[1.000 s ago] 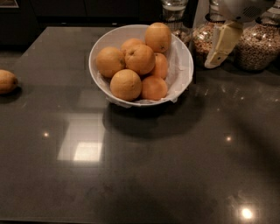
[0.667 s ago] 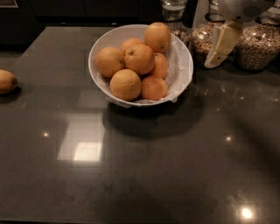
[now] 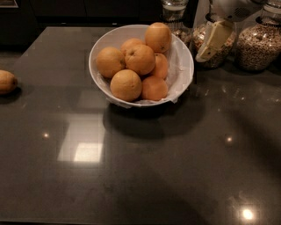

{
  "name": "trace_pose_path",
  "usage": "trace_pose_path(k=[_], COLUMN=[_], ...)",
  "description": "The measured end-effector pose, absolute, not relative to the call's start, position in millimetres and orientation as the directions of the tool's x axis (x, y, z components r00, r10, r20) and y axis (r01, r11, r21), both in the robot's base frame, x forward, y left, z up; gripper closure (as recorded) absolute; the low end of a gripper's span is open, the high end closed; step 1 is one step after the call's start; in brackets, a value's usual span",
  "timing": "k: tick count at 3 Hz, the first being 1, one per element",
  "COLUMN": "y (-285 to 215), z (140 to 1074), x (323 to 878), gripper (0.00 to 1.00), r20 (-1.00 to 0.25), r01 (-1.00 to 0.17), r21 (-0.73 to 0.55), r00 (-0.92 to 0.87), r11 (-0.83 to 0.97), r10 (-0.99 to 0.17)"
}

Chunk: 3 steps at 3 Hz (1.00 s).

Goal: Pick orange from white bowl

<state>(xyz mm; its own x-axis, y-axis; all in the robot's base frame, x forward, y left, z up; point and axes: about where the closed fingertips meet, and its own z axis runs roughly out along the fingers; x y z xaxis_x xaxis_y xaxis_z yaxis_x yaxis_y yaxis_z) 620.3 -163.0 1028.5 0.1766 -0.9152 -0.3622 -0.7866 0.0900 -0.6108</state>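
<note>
The white bowl (image 3: 115,34), lined with crinkled white paper, stands on the dark countertop at upper centre. It holds several oranges in a pile. One orange (image 3: 158,37) sits on top at the back right, another orange (image 3: 126,85) lies at the front, and a centre one (image 3: 139,58) shows a dark stem dot. My gripper (image 3: 213,41) hangs at the upper right, just right of the bowl's rim and about level with the top orange. A pale finger points down and left. It holds nothing that I can see.
Glass jars of grains (image 3: 259,41) stand at the back right behind the gripper, with another glass jar (image 3: 173,11) behind the bowl. A duller brownish-yellow fruit (image 3: 6,81) lies at the left edge. The dark glossy countertop (image 3: 145,167) stretches toward the front.
My gripper has shifted slightly left, toward the bowl's right rim. The bowl and the oranges have not moved.
</note>
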Motion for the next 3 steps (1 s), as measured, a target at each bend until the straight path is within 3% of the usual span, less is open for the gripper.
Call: trace_pose_path(k=[3], y=[-143.9], z=[1024.2], x=[667.3], gripper=[0.00], r20=[-0.500], r01=[-0.832], r21=[-0.533], r00=[0.164], r11=[0.153], r10=[-0.850])
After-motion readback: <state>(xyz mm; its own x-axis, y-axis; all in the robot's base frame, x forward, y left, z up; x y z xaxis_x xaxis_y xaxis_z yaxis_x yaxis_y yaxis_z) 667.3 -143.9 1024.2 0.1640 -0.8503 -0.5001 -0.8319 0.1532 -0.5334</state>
